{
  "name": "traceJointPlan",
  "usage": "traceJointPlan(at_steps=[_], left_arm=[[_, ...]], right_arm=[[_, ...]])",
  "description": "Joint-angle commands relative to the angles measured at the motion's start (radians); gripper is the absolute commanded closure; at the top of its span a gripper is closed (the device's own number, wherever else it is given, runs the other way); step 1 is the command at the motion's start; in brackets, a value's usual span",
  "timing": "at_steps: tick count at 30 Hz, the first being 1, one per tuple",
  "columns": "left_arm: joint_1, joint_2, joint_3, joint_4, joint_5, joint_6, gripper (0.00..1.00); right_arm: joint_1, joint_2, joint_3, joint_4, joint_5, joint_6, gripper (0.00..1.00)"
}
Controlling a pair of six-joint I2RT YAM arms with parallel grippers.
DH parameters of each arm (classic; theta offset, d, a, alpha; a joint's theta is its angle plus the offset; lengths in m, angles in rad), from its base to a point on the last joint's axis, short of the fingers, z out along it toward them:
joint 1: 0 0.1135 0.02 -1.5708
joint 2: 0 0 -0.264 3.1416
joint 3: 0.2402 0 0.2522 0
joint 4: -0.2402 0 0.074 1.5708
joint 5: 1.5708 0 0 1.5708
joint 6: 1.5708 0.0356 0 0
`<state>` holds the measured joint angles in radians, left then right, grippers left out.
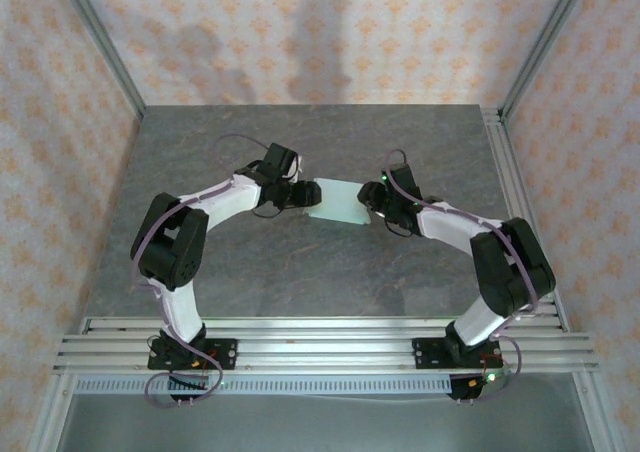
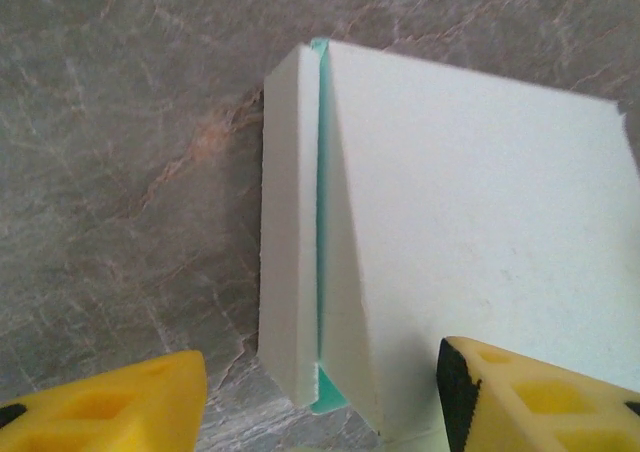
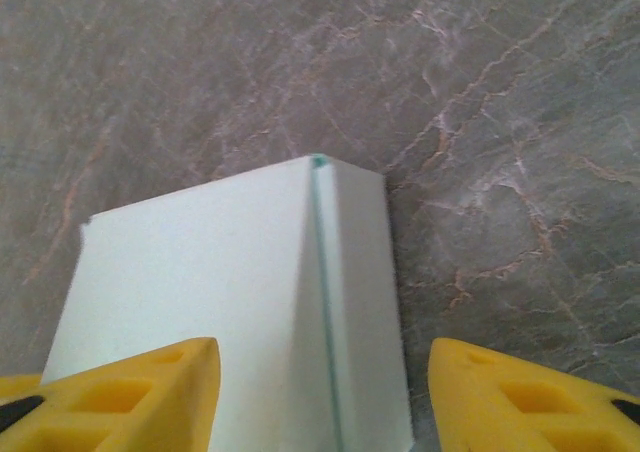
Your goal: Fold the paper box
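The paper box (image 1: 340,202) is a pale mint, flat rectangular box lying mid-table between both arms. My left gripper (image 1: 300,194) is at its left end and my right gripper (image 1: 378,198) at its right end. In the left wrist view the box (image 2: 470,222) shows a folded side strip with a teal slit beside it. My left gripper (image 2: 320,392) straddles that edge, open, one yellow finger (image 2: 110,407) over the table and the other over the box top. In the right wrist view the box (image 3: 220,292) lies between the open jaws of my right gripper (image 3: 322,372), with a gap at the right finger (image 3: 520,392).
The grey marbled tabletop (image 1: 300,282) spreads around the box. Aluminium rails (image 1: 320,337) run along the near edge by the arm bases. A metal frame rail (image 1: 515,182) lines the right side, and patterned walls (image 1: 300,32) close in the back and sides.
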<state>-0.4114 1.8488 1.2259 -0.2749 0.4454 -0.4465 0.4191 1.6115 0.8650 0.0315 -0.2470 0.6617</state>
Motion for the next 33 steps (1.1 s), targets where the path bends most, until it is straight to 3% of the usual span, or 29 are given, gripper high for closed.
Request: traceJointPlan(at_steps=[1, 8, 15, 17, 19, 21, 24, 28, 33], left_arm=[[0.005, -0.004, -0.019, 0.014, 0.018, 0.003, 0.42], [0.005, 0.032, -0.009, 0.017, 0.004, 0.004, 0.50], [0.005, 0.048, -0.005, 0.038, 0.007, -0.007, 0.62], [0.006, 0.028, -0.020, 0.062, -0.008, -0.011, 0.62], [0.006, -0.004, -0.041, 0.092, -0.036, -0.016, 0.54], [0.005, -0.038, -0.057, 0.118, -0.059, -0.019, 0.42], [0.009, -0.053, -0.047, 0.118, -0.073, -0.014, 0.35], [0.013, -0.013, 0.002, 0.074, -0.091, 0.010, 0.36], [0.020, 0.044, 0.054, 0.044, -0.070, 0.028, 0.48]], right_arm=[[-0.013, 0.038, 0.000, 0.026, -0.029, -0.004, 0.45], [-0.020, 0.110, 0.035, 0.025, -0.067, -0.031, 0.48], [-0.032, 0.126, 0.035, 0.029, -0.100, -0.045, 0.59], [-0.031, 0.116, 0.036, 0.026, -0.108, -0.054, 0.60], [-0.031, 0.103, 0.042, 0.020, -0.116, -0.061, 0.60], [-0.031, 0.083, 0.042, 0.025, -0.117, -0.066, 0.53], [-0.031, 0.059, 0.040, 0.034, -0.109, -0.067, 0.46], [-0.031, 0.047, 0.042, 0.046, -0.114, -0.069, 0.42], [-0.034, 0.051, 0.043, 0.046, -0.118, -0.071, 0.41]])
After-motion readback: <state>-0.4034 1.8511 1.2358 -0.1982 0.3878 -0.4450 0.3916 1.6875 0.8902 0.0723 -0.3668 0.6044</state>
